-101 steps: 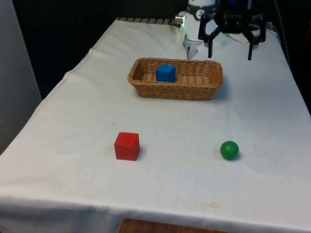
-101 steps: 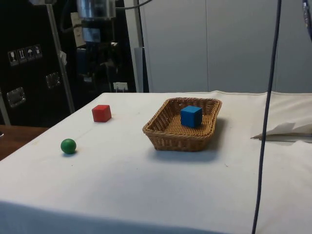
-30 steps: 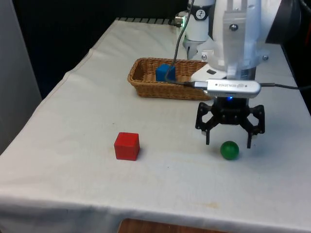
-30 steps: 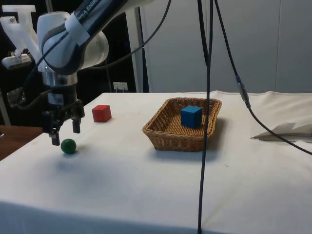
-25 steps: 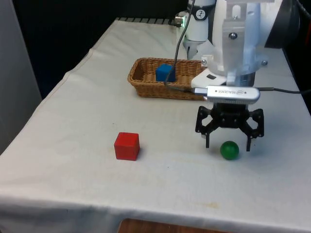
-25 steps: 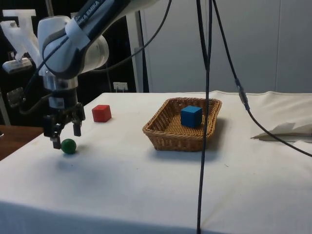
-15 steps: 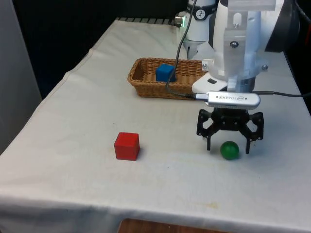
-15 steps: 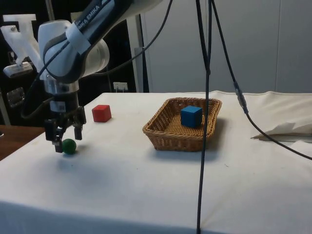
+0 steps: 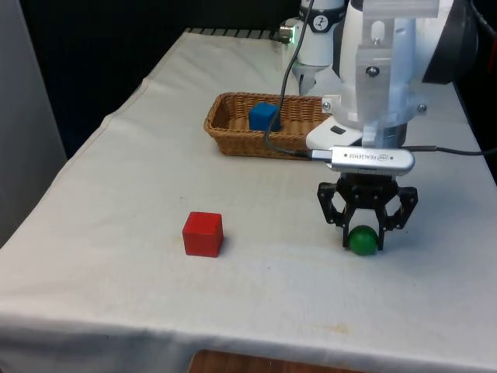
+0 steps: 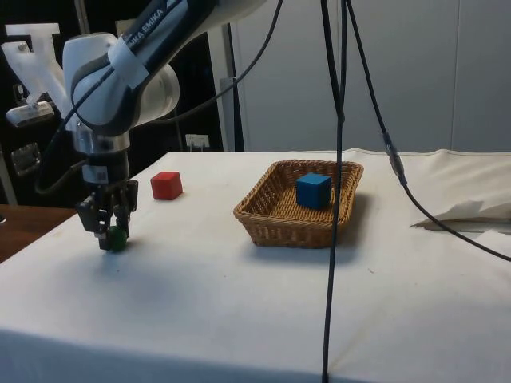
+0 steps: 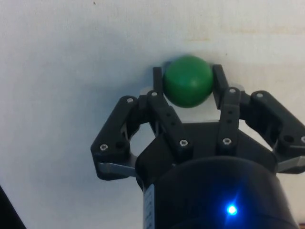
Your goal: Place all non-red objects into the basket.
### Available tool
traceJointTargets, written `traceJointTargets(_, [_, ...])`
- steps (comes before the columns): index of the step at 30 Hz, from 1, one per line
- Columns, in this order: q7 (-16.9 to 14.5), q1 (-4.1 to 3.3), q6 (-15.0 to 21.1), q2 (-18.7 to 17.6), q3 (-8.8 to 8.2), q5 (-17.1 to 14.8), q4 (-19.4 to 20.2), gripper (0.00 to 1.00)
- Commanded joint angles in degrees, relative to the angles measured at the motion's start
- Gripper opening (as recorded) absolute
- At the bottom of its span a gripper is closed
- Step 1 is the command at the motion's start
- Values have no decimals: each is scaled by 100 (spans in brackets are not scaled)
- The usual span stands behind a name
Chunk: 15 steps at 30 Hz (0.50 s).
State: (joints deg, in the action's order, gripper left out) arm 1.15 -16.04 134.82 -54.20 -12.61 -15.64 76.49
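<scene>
A green ball [image 9: 363, 241] rests on the white cloth towards the front view's right, and my gripper [image 9: 363, 242] is shut on it, one finger on each side. The wrist view shows the green ball [image 11: 188, 81] pinched between the two black fingers [image 11: 157, 81]. From the side, the ball [image 10: 117, 237] peeks out below the gripper [image 10: 110, 239] at table height. A blue cube [image 9: 264, 116] lies inside the wicker basket [image 9: 233, 144] further back. A red cube [image 9: 203, 234] sits on the cloth to the front view's left of the ball.
The basket [image 10: 263, 226] stands mid-table, with the red cube [image 10: 166, 185] to its left in the side view. Black cables [image 10: 335, 183] hang across the side view. The table's near edge [image 9: 256, 342] runs well below the ball.
The gripper came down around the green ball and its fingers went from wide open to shut on it. The ball, cubes and basket stayed where they were.
</scene>
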Motion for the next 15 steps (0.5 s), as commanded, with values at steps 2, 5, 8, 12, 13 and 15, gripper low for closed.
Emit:
traceJointTargets(2, [-17,17,0,-6,23,-17,-6,0])
traceJointTargets(5, [-40,-17,-52,149,-23,17,97,0])
traceJointTargets(8, [-69,-40,-80,241,-46,29,172,0])
traceJointTargets(12, [-138,-97,-92,493,-92,80,424,0])
traceJointTargets(13, [-149,-109,-86,544,-97,97,487,0])
traceJointTargets(15, [-160,-126,-97,676,-97,149,613,0])
